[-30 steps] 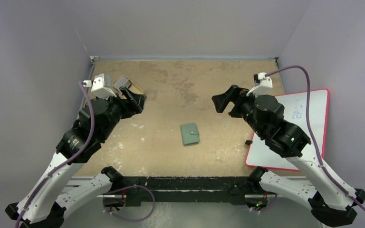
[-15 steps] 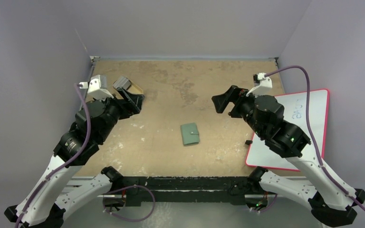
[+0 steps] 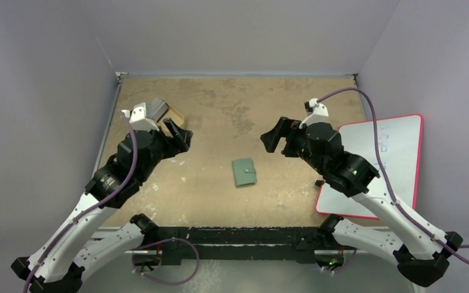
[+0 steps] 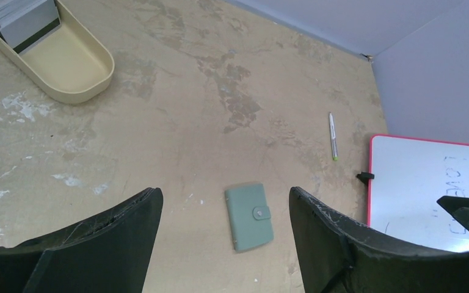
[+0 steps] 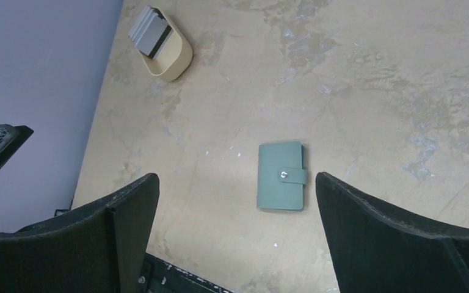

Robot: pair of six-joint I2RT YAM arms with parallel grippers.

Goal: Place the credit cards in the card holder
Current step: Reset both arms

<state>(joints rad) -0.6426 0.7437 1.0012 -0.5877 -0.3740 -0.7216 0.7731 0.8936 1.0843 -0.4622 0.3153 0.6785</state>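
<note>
The card holder (image 3: 243,172) is a small grey-green wallet, snapped shut and lying flat mid-table; both wrist views show it (image 4: 249,217) (image 5: 281,176). The credit cards (image 3: 157,108) stand as a grey stack in one end of a tan oval tray (image 3: 175,115) at the back left, seen again from the wrists (image 4: 21,18) (image 5: 149,32). My left gripper (image 3: 180,135) hovers open just in front of the tray, nothing between its fingers (image 4: 225,192). My right gripper (image 3: 273,135) hangs open and bare to the back right of the wallet (image 5: 237,177).
A pink-edged whiteboard (image 3: 378,165) lies at the table's right edge, with a small black piece (image 3: 319,182) at its left border. A pen (image 4: 333,135) lies on the table beyond the wallet. Grey walls close in the left, back and right sides.
The left arm has come down a little, bringing its gripper nearer the table top. The right gripper has shifted left toward the wallet. Wallet and tray have not moved.
</note>
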